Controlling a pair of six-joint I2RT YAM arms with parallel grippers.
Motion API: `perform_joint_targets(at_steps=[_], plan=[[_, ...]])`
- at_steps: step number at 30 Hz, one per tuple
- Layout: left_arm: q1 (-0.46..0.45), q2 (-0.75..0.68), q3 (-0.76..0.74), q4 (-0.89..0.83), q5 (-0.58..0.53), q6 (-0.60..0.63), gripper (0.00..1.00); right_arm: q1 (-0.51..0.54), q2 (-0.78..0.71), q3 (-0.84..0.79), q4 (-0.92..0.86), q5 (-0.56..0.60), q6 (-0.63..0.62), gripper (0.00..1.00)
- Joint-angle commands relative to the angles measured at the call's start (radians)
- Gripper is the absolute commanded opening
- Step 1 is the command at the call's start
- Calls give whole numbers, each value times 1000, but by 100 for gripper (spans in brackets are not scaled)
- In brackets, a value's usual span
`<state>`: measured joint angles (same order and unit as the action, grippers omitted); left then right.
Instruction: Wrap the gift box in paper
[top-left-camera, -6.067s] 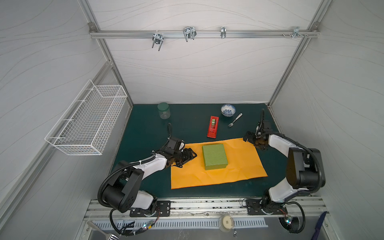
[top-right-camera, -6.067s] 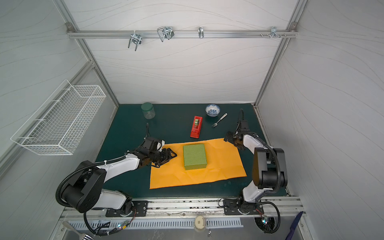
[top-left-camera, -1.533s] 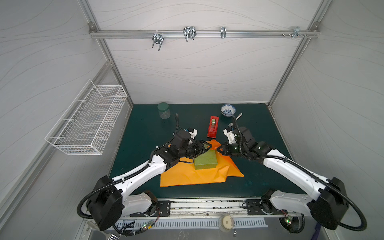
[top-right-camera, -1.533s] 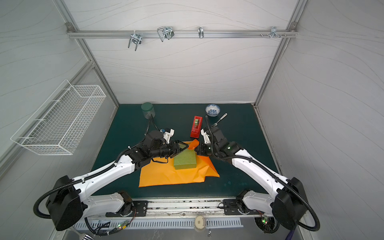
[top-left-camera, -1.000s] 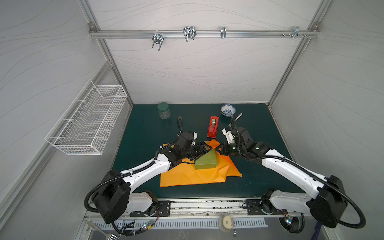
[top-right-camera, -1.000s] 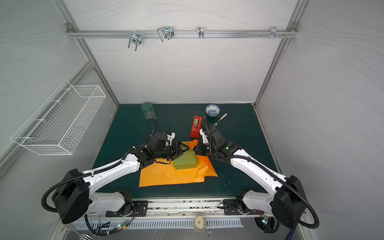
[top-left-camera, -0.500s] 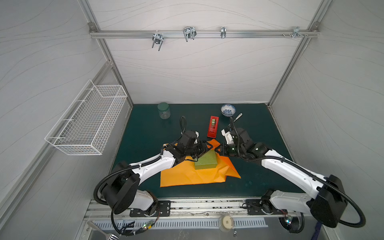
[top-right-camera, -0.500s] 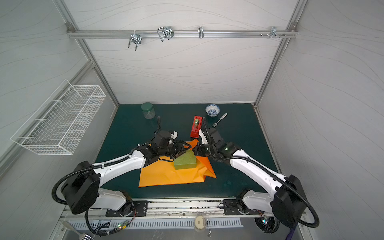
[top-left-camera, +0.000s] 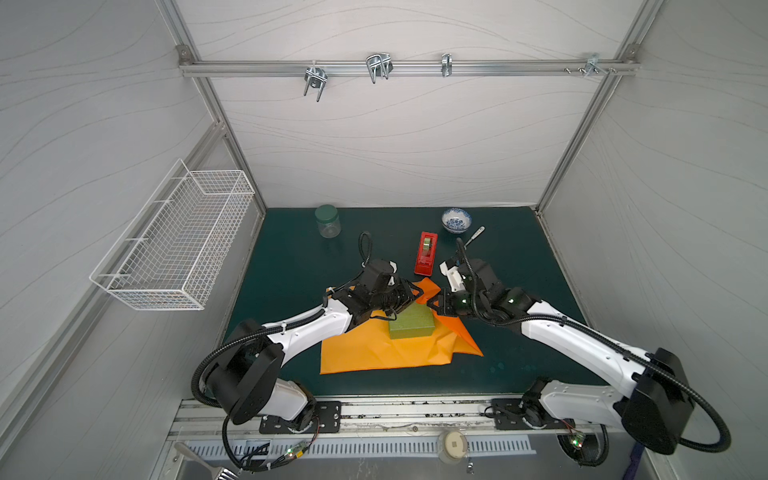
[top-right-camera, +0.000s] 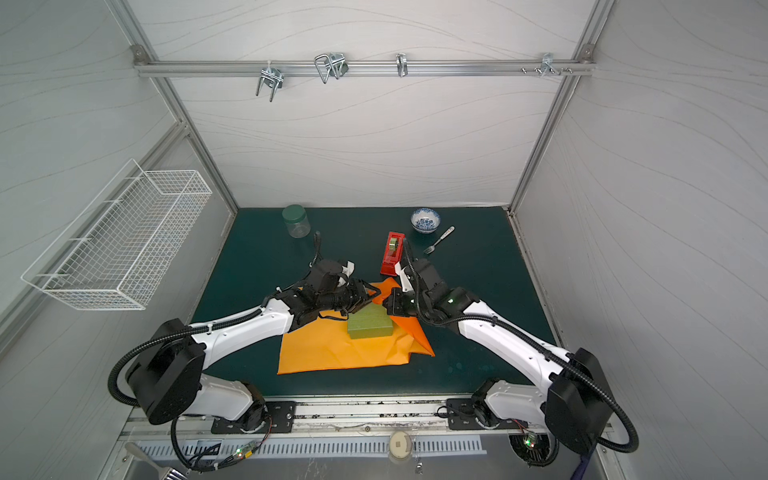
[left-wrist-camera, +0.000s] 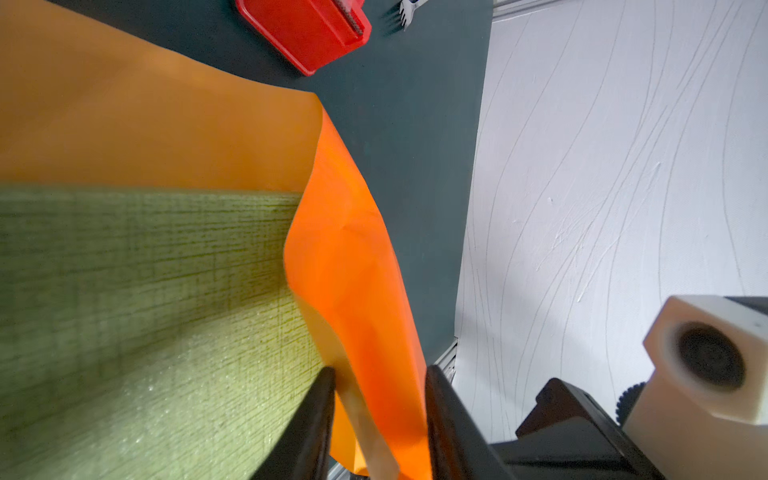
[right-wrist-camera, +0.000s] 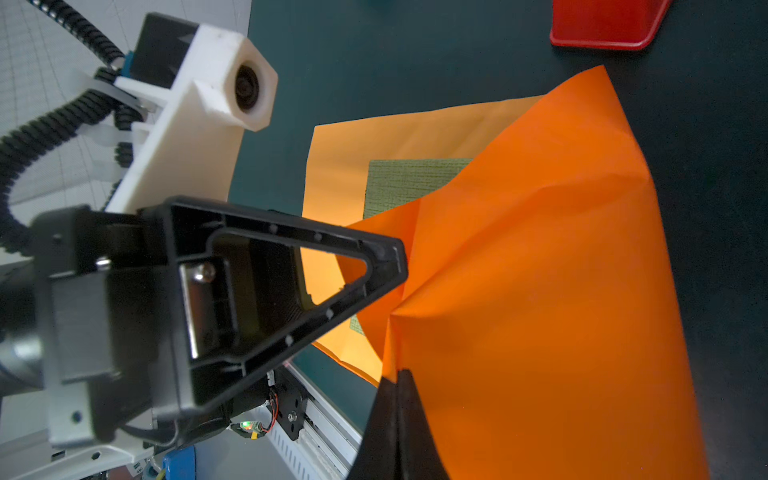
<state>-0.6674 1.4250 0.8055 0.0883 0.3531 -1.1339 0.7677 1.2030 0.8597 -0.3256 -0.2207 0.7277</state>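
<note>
Handover of the raised flap appears in hand. Your right gripper (right-wrist-camera: 397, 376) is pinched tight on the paper (top-left-camera: 374, 353). Your left gripper (left-wrist-camera: 378, 382) stands part-open astride it, gripping nothing. Close it fully before the right lets go. The gift box (top-left-camera: 411, 326) sits mid-bench on the paper. The green mat (top-left-camera: 291, 270) carries the tape dispenser (top-left-camera: 427, 253), jar (top-left-camera: 327, 221), bowl (top-left-camera: 456, 219) and fork (top-right-camera: 439, 240) toward the far edge. A wire basket (top-left-camera: 174, 245) hangs on the white wall.
</note>
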Motion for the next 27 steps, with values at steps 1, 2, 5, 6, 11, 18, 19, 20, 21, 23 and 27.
perform_joint_targets(at_steps=[1, 2, 5, 6, 11, 18, 19, 20, 21, 23, 27], plan=[[16, -2, 35, 44, -2, 3, 33, 10, 7, -13, 22, 1, 15, 0], [19, -6, 32, 44, -3, 5, 31, 10, 7, -15, 23, 1, 15, 0], [25, -8, 25, 45, -3, 8, 26, 9, 7, -17, 22, 5, 15, 0], [28, -6, 23, 49, 1, 8, 25, 10, 9, -18, 22, 6, 15, 0], [29, 0, 20, 53, 3, 18, 16, 11, 7, -22, 22, 8, 15, 0], [34, 14, 27, 31, -2, 60, 3, 11, 5, -22, 22, 10, 14, 0], [37, 15, 30, 26, 0, 72, 0, 11, 5, -21, 21, 9, 13, 0], [41, 16, 36, 17, -1, 87, 0, 11, 3, -20, 17, 9, 9, 1], [47, 18, 45, 5, 1, 104, 0, 11, 0, -18, 11, 9, 4, 5], [63, 24, 64, -26, 18, 148, 0, 10, -14, -8, -12, 15, -15, 14], [104, 41, 103, -74, 94, 248, 0, -5, -58, 25, -90, 4, -122, 31]])
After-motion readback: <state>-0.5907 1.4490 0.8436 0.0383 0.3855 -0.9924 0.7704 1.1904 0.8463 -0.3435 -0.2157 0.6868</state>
